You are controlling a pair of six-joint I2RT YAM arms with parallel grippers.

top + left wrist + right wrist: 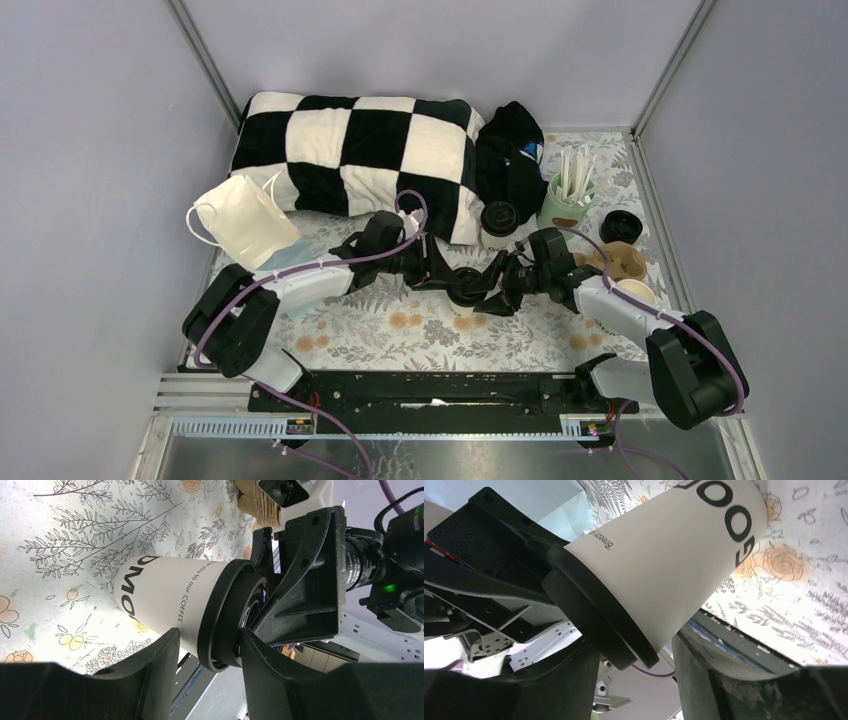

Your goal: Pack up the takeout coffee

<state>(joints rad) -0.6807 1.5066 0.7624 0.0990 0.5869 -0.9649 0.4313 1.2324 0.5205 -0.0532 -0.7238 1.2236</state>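
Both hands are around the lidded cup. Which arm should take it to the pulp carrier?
Right. The pulp carrier sits on the right arm's side, and the right hand flanks the lidded cup; the left hand would have to reach across.

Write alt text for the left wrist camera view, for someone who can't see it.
A white paper cup with a black lid sits between the left tool's two dark fingers, lying sideways in the frame. The right tool meets the lid from the opposite side, and a floral tablecloth fills the background.
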